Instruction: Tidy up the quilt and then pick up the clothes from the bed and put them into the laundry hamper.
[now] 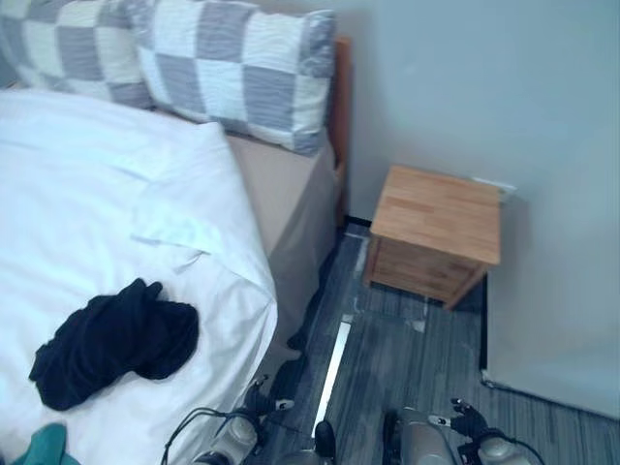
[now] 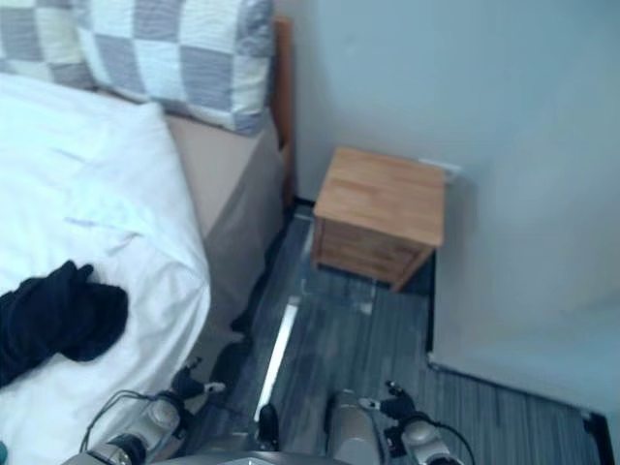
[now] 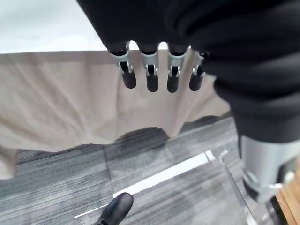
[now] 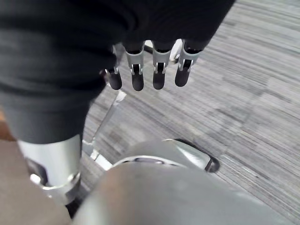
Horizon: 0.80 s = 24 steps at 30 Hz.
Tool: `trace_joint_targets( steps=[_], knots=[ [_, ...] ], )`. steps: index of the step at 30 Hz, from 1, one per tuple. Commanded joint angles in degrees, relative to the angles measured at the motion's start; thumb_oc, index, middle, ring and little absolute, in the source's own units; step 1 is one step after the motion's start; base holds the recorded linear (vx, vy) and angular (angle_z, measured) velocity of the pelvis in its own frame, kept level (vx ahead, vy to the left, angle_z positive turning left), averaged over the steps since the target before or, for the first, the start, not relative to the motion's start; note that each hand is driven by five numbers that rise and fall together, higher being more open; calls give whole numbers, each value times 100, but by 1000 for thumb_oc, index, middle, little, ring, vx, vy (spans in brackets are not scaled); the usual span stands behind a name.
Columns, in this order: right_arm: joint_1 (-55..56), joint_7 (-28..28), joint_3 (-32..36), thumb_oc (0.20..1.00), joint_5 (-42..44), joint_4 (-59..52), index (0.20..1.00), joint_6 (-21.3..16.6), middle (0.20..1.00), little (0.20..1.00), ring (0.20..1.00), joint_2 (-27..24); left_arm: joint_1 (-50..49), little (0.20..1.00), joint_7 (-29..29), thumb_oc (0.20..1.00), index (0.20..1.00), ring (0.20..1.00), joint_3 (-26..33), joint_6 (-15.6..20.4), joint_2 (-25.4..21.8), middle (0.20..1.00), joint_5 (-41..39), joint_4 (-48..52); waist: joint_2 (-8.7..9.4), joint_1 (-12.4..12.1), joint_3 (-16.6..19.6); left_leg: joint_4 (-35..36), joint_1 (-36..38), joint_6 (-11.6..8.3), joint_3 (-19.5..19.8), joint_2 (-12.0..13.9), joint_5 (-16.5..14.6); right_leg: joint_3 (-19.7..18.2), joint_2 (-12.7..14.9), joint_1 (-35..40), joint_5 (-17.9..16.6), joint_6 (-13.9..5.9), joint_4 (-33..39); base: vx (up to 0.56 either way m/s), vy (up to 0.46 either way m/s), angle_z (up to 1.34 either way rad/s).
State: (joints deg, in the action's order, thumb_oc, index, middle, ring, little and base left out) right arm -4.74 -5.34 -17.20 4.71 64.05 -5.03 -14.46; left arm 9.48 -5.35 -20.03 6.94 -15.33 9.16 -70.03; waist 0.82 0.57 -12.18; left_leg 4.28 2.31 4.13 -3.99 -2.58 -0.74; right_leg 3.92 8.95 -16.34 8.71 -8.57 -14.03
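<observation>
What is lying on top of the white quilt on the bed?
A crumpled dark garment lies on the white quilt, and a bit of teal cloth shows at its near edge. Two checked pillows rest at the head. Whatever is beneath the garment is covered.

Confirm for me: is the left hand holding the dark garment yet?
No: the left hand hangs open beside the bed skirt, while the dark garment lies on the white quilt.

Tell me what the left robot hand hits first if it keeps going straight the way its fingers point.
Probably the beige bed skirt hanging just past the left robot hand's fingertips; depth is unclear, so it might pass to the grey floor below.
</observation>
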Motion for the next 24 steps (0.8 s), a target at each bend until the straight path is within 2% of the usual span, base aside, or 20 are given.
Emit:
trace_joint_targets(
  steps=[1, 2, 3, 4, 7, 8, 9, 11, 12, 13, 14, 15, 16, 17, 18, 19, 20, 21, 23, 24],
  knots=[
    [-147, -11, 134, 1000, 89, -176, 1000, -103, 1000, 1000, 1000, -220, 269, 1000, -137, 1000, 1000, 1000, -80, 163, -199, 1000, 27, -19, 81, 189, -173, 23, 437, -593, 279, 433, -159, -1732, 228, 411, -1804, -501, 1702, 302, -317, 250],
    [-101, 4, 162, 1000, 57, -104, 1000, -79, 1000, 1000, 1000, -219, 258, 1000, -144, 1000, 1000, 1000, -57, 168, -234, 1000, 31, -51, 87, 168, -200, 38, 496, -662, 496, 549, -201, -1870, 278, 354, -1897, -540, 1764, 418, -505, 242],
    [-64, 7, 175, 1000, 40, -22, 1000, -61, 1000, 1000, 1000, -210, 254, 1000, -167, 1000, 1000, 1000, -32, 154, -290, 1000, 17, -109, 124, 110, -185, 9, 491, -734, 659, 652, -212, -1661, 429, 353, -1950, -547, 1782, 404, -553, 195],
    [-8, 28, 195, 1000, -28, 67, 1000, -25, 1000, 1000, 1000, -180, 194, 1000, -182, 1000, 1000, 1000, 21, 139, -356, 1000, 23, -180, 178, 135, -131, 38, 545, -819, 930, 739, -245, -1281, 531, 523, -1903, -534, 1842, 376, -599, 155],
    [-40, 22, 235, 1000, -74, 290, 1000, -36, 1000, 1000, 1000, -185, -22, 1000, -208, 1000, 1000, 1000, 257, 133, -417, 1000, -170, -230, 225, 111, -27, -120, 379, -1060, 1147, 1141, -107, -842, 376, 791, -1834, -594, 1799, 307, -615, 184],
    [-45, -6, 286, 1000, -46, 289, 1000, -64, 1000, 1000, 1000, -255, -53, 1000, -236, 1000, 1000, 1000, 355, 104, -368, 1000, -281, -229, 211, 127, -40, -323, 185, -1099, 928, 1273, 92, -585, 372, 925, -1780, -568, 1786, 148, -464, 118],
    [-17, -39, 377, 1000, 30, 278, 1000, -91, 1000, 1000, 1000, -329, -85, 1000, -234, 1000, 1000, 1000, 425, 92, -307, 1000, -385, -197, 200, 149, -32, -549, -26, -1068, 414, 1363, 233, -273, 422, 1082, -1683, -481, 1817, 51, -361, 101],
    [40, -96, 544, 1000, 197, 264, 1000, -136, 1000, 1000, 1000, -440, -127, 1000, -204, 1000, 1000, 1000, 487, 76, -247, 1000, -418, -142, 198, 264, 4, -870, -182, -1078, -975, 1566, 416, 285, 431, 1369, -1517, -316, 1875, 2, -301, 126],
    [52, -135, 626, 1000, 270, 275, 1000, -135, 1000, 1000, 1000, -486, -169, 1000, -187, 1000, 1000, 1000, 490, 54, -237, 1000, -380, -91, 213, 296, 39, -1087, -236, -1023, -1457, 1524, 285, 482, 397, 1450, -1445, -236, 1894, 17, -320, 150],
    [75, -173, 723, 1000, 363, 270, 1000, -149, 1000, 1000, 1000, -540, -202, 1000, -172, 1000, 1000, 1000, 484, 51, -231, 1000, -365, -48, 245, 312, 50, -1359, -373, -948, -1703, 1345, 119, 602, 356, 1497, -1403, -158, 1885, 21, -340, 149],
    [117, -252, 1000, 1000, 532, 174, 1000, -188, 1000, 1000, 1000, -672, -258, 1000, -132, 1000, 1000, 1000, 534, 61, -211, 1000, -437, 7, 275, 365, 88, -1639, -540, -877, -2018, 1021, -136, 810, 291, 1546, -1342, -76, 1799, 56, -296, 107],
    [154, -296, 1151, 1000, 601, 102, 1000, -218, 1000, 1000, 1000, -748, -278, 1000, -121, 1000, 1000, 1000, 541, 66, -193, 1000, -456, 14, 246, 410, 117, -1668, -469, -940, -2249, 1015, -269, 976, 237, 1627, -1229, -107, 1754, 52, -184, 84],
    [160, -295, 1154, 1000, 601, 98, 1000, -216, 1000, 1000, 1000, -753, -280, 1000, -121, 1000, 1000, 1000, 537, 65, -189, 1000, -456, 15, 237, 414, 112, -1681, -468, -941, -2240, 1020, -280, 984, 233, 1637, -1223, -108, 1751, 60, -77, 101],
    [219, -322, 1283, 1000, 620, 13, 1000, -212, 1000, 1000, 1000, -858, -312, 1000, -93, 1000, 1000, 1000, 570, 57, -191, 1000, -457, 29, 208, 457, 156, -1444, -376, -934, -2518, 1021, -232, 1121, 167, 1667, -1167, -111, 1725, 37, -16, 126],
    [291, -486, 1584, 1000, 625, -590, 1000, -275, 1000, 1000, 1000, -1147, -432, 1000, -40, 1000, 1000, 1000, 542, 70, -206, 1000, -419, 103, 154, 495, 206, -801, -32, -855, -2368, 864, -201, 1291, 95, 1596, -1157, -168, 1479, 37, -12, 110],
    [314, -489, 1593, 1000, 621, -614, 1000, -262, 1000, 1000, 1000, -1151, -439, 1000, -39, 1000, 1000, 1000, 535, 68, -201, 1000, -419, 107, 149, 500, 209, -760, -11, -847, -2360, 847, -185, 1300, 104, 1598, -1147, -175, 1463, 38, 8, 67],
    [452, -578, 1803, 1000, 573, -862, 1000, -312, 1000, 1000, 1000, -1243, -466, 1000, -13, 1000, 1000, 1000, 533, 68, -207, 1000, -381, 141, 147, 520, 218, -511, 116, -818, -2283, 846, -163, 1443, 137, 1519, -1152, -204, 1112, 2, -1, 42],
    [590, -674, 2030, 1000, 507, -1279, 1000, -312, 1000, 1000, 1000, -1307, -464, 1000, 4, 1000, 1000, 1000, 540, 71, -234, 1000, -358, 164, 191, 567, 214, -323, 196, -787, -2257, 834, -112, 1509, 243, 1369, -1270, -336, 669, -8, 19, 58],
    [707, -853, 2328, 1000, 150, -2255, 1000, -296, 1000, 1000, 1000, -1590, -549, 1000, 35, 1000, 1000, 1000, 622, 51, -298, 1000, -293, 202, 208, 688, 111, 31, 367, -689, -2108, 834, -73, 1268, 361, 842, -1622, -632, -370, -59, 3, 108],
    [784, -982, 2476, 1000, -118, -2680, 1000, -276, 1000, 1000, 1000, -1749, -561, 1000, -8, 1000, 1000, 1000, 643, 39, -328, 1000, -232, 206, 193, 734, 57, 52, 361, -704, -2031, 913, -48, 966, 280, 553, -1667, -643, -772, -154, -88, 76]
  ],
)
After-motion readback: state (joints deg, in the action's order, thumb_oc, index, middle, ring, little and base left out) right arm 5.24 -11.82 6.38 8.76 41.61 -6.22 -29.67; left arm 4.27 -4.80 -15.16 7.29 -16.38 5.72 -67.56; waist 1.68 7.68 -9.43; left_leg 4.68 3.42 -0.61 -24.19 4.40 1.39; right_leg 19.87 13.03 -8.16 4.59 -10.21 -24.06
